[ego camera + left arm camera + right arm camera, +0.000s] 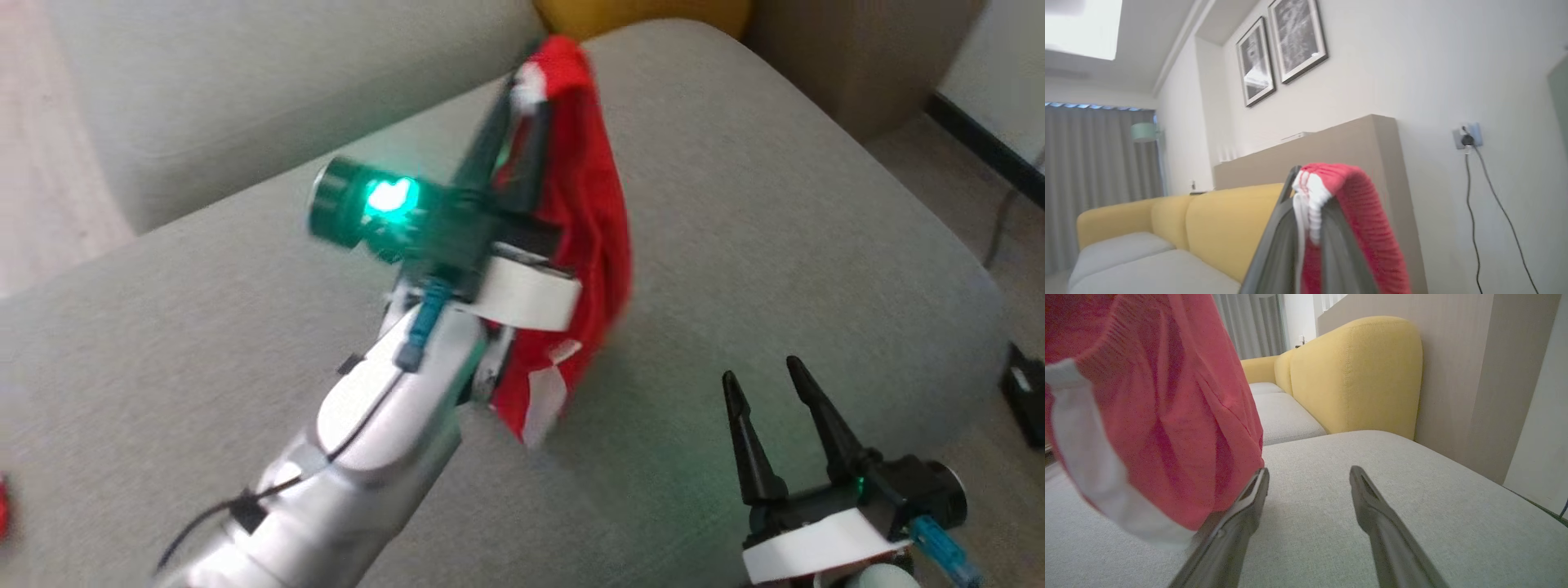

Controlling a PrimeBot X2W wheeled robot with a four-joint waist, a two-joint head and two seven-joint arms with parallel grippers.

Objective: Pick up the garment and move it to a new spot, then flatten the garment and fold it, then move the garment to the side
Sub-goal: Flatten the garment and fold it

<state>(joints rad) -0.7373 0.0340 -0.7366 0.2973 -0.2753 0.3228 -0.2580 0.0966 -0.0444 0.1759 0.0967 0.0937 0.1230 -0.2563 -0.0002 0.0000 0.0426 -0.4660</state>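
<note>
Hovering over the grey cushion (775,204) with the red garment (600,212) pinched at its waistband in the clamped left gripper (522,90), dangling beneath the fingertips; flanked low at the hem by the right gripper (759,371), spread wide and empty. Seemingly mid pick-and-move; next calls for release almost at once.

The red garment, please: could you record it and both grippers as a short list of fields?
garment: red with white trim, hanging from the left gripper
left gripper: raised, jaws shut on the garment's ribbed edge
right gripper: low, jaws open, empty
below: grey cushion
</note>
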